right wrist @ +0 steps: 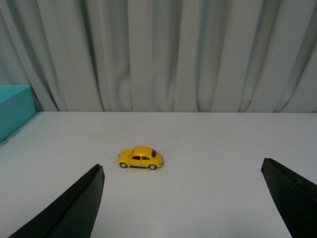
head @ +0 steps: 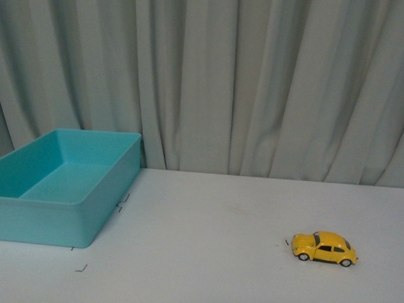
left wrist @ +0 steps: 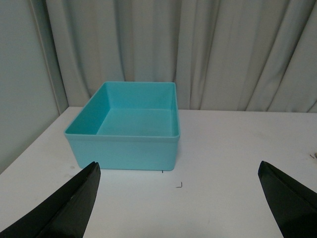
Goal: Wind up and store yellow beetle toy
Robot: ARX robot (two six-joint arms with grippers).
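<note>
Your beetle (head: 324, 247) sits on its wheels on the white table (head: 213, 212), at about 4 o'clock in the front view. The teal bin (head: 51, 227) stands at 9 o'clock, well apart from it, its far end near the curtain (head: 259, 73). Your left gripper (left wrist: 179, 164) has its jaws spread wide and faces the bin. Your right gripper (right wrist: 182, 163) is spread just as wide, with the beetle out ahead of it on the table and touching neither finger.

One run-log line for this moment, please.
yellow beetle toy: on table | teal bin: empty | left pincer: open | right pincer: open
</note>
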